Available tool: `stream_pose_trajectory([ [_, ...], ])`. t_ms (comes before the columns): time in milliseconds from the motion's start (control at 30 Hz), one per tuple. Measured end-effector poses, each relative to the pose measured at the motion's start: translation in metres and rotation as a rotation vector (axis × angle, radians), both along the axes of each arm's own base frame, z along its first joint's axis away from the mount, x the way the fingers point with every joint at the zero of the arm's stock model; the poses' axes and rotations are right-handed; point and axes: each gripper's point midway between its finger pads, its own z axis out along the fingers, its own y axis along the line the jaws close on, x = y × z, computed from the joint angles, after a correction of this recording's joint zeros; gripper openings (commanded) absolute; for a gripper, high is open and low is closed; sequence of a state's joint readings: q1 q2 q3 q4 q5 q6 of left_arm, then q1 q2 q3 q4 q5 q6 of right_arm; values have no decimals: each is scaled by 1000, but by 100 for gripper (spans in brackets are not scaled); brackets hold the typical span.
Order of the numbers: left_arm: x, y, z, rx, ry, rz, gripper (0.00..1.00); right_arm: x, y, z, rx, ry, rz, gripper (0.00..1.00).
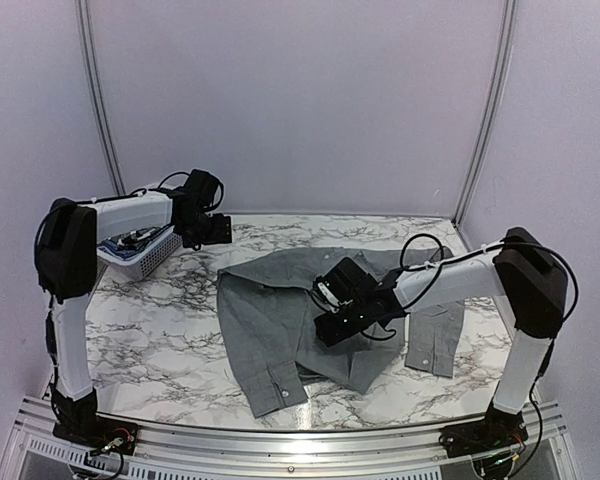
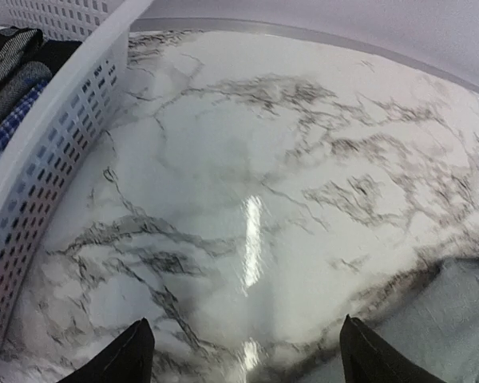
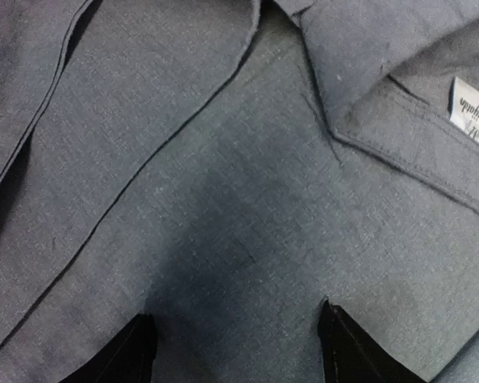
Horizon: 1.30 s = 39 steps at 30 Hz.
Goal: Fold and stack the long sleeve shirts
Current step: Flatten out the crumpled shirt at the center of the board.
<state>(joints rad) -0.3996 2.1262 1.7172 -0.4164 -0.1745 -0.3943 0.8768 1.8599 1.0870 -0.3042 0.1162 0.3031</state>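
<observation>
The left gripper (image 2: 247, 363) hangs with its fingers wide apart over the bare marble table (image 2: 263, 159), nothing between them. In the overhead view it sits at the upper left, beside a white basket (image 2: 56, 159) holding clothes (image 2: 16, 88). The right gripper (image 3: 235, 359), fingers also apart and gripping nothing, hovers close over the grey shirt (image 1: 265, 320). The shirt lies rumpled across the middle of the table, its collar label (image 3: 471, 112) at the upper right of the right wrist view.

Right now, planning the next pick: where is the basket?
Top view: the white perforated basket sits at the table's far-left edge, left of the grey shirt.
</observation>
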Motion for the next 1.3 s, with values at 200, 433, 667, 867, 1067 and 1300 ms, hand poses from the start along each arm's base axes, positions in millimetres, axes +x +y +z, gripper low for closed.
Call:
stream_pose_trajectory([
  [200,-99,-34,45,-59,-30,-95,77,-23,-18,1,24,14,-12,69],
  [433,-222,-54,10,-90,73,-202,73,-57,-38,1,36,42,-15,69],
  [667,-332,-75,-45,-89,246,-316,65,-88,-27,3,59,78,16,69],
  [867,-366,-90,-54,-99,285,-340,60,-91,-27,3,73,91,-2,69],
  [1067,-372,-114,-65,-30,278,-371,57,-89,-28,4,71,84,-19,69],
  [1300,-375,-136,-81,63,259,-403,29,-89,-33,4,58,85,-35,69],
])
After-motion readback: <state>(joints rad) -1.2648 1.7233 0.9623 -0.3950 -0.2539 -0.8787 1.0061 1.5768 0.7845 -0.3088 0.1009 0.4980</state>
